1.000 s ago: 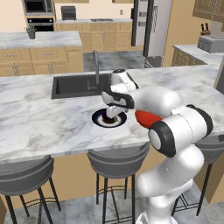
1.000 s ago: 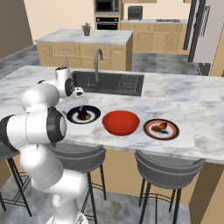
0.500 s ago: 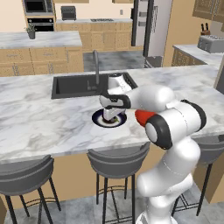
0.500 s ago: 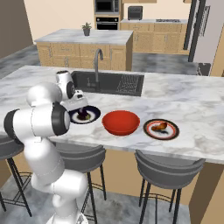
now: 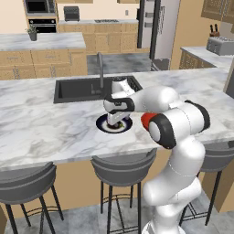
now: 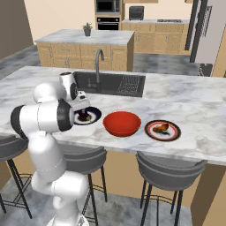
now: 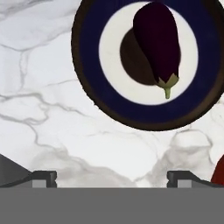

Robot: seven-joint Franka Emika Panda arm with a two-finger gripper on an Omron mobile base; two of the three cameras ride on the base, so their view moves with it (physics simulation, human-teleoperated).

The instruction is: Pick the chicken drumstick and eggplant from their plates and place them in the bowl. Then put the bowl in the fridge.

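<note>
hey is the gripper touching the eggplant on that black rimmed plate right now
Apart. In the hand view the eggplant lies on its plate at the top, while the open gripper has bare marble counter between its fingertips and the plate.

bowl (image 5: 147,119) — mostly behind the arm

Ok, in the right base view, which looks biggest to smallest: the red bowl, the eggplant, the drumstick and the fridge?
1. Fridge
2. Bowl
3. Drumstick and eggplant: both tiny, and the eggplant is partly hidden by the arm, so no ranking.
</note>
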